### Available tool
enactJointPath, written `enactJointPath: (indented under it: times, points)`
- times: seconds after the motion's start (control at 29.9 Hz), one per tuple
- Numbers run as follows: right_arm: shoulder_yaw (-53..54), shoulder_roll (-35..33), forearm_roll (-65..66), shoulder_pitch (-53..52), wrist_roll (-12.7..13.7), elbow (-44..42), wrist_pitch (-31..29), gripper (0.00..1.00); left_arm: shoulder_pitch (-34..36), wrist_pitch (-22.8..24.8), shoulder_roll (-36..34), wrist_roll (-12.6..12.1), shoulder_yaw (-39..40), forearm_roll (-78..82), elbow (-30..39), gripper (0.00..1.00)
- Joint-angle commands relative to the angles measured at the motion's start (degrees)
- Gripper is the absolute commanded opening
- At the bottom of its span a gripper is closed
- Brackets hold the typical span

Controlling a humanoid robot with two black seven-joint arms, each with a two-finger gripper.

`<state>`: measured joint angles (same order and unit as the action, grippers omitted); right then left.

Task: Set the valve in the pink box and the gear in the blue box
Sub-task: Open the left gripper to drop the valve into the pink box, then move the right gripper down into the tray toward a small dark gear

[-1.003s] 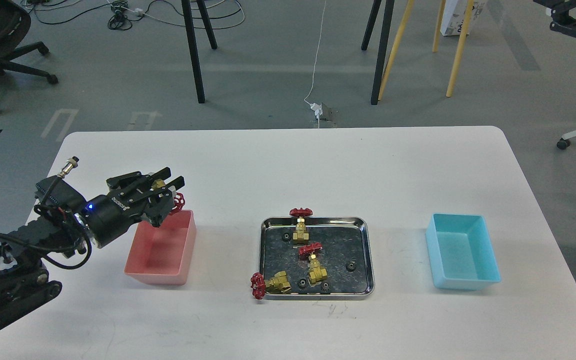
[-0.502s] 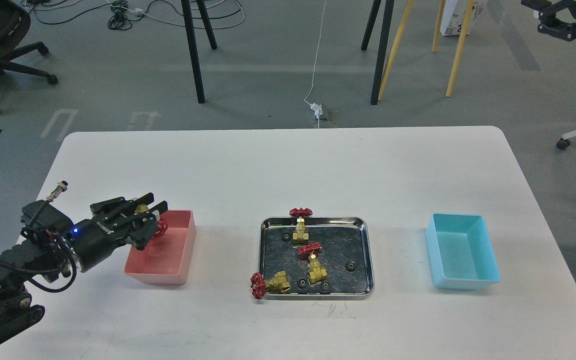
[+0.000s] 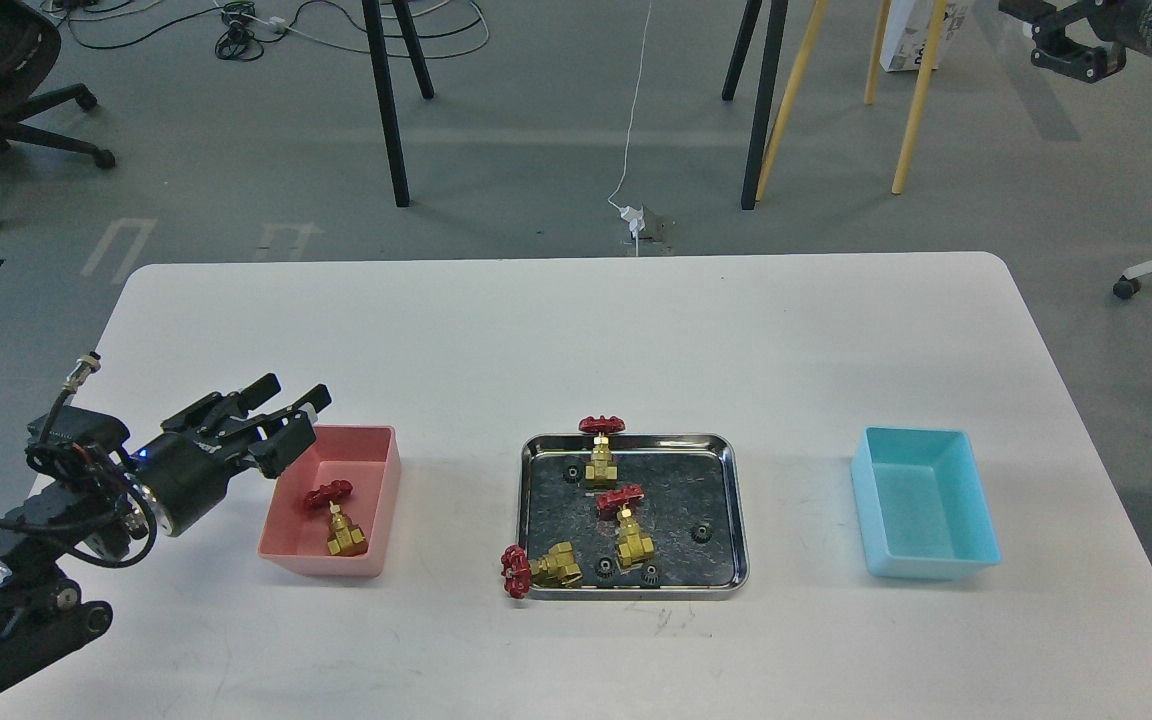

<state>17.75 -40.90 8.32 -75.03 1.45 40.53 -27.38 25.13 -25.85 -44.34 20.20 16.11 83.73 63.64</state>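
Observation:
A brass valve with a red handwheel (image 3: 338,518) lies inside the pink box (image 3: 372,486) at the table's left. My left gripper (image 3: 281,415) hovers at the box's far left corner, open and empty. Three more valves sit at the steel tray (image 3: 733,510): one at its far rim (image 3: 600,446), one in the middle (image 3: 626,522), one hanging over the front left corner (image 3: 539,568). Several tiny black gears lie in the tray, such as one on the right (image 3: 701,532). The blue box (image 3: 921,502) stands empty at the right. My right gripper (image 3: 1046,42) is small and dark at the top right.
The white table reaches well beyond the boxes' outer sides. Chair and stand legs (image 3: 391,100) are on the floor beyond the table.
My left gripper opened and let go of the valve, which dropped into the pink box. The gripper drew back to the left. The right arm moved further into view at the top right.

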Motion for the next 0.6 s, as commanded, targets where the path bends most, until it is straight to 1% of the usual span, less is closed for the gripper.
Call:
enactJointPath:
  times: [0.0,0.1,0.17,0.2,0.27,0.37,0.47,0.57]
  points:
    - [-0.26,1.08,0.99,0.23,0.13,0.25,-0.62,0.99,6.13,5.95,-0.65,0.1,1.37,-11.88,-0.01,0.99]
    - [-0.26,3.62,9.4,-0.29,-0.04,1.22,-0.62,0.99,12.46,17.02,-2.67,0.27,4.0,-26.46,-2.28,0.99]
    - [-0.17,4.77,17.83,-0.29,-0.48,3.23,-0.62,0.99,16.51,23.88,-4.17,0.8,7.07,-35.79,-6.49,0.99]
    - [-0.17,5.04,21.35,-0.21,-1.01,4.72,-0.62,0.99,18.27,26.35,-4.26,0.8,8.39,-38.7,-8.51,0.99]
    - [-0.26,5.65,29.7,0.41,-2.15,9.02,-0.62,0.99,22.57,31.62,-4.35,0.8,11.64,-42.58,-13.17,0.99]
    - [-0.78,6.27,44.1,2.68,-2.86,17.45,-0.62,0.99,28.64,40.49,-4.35,0.8,17.09,-45.31,-21.34,0.99]
    - [-2.97,6.36,54.58,5.41,-2.95,25.1,-0.62,0.99,33.3,46.57,-4.35,0.45,22.01,-47.6,-28.64,0.99]
    - [-7.71,6.53,62.76,8.14,-2.95,31.44,-0.62,0.99,38.31,49.66,-4.35,0.28,23.35,-50.67,-34.53,0.99]
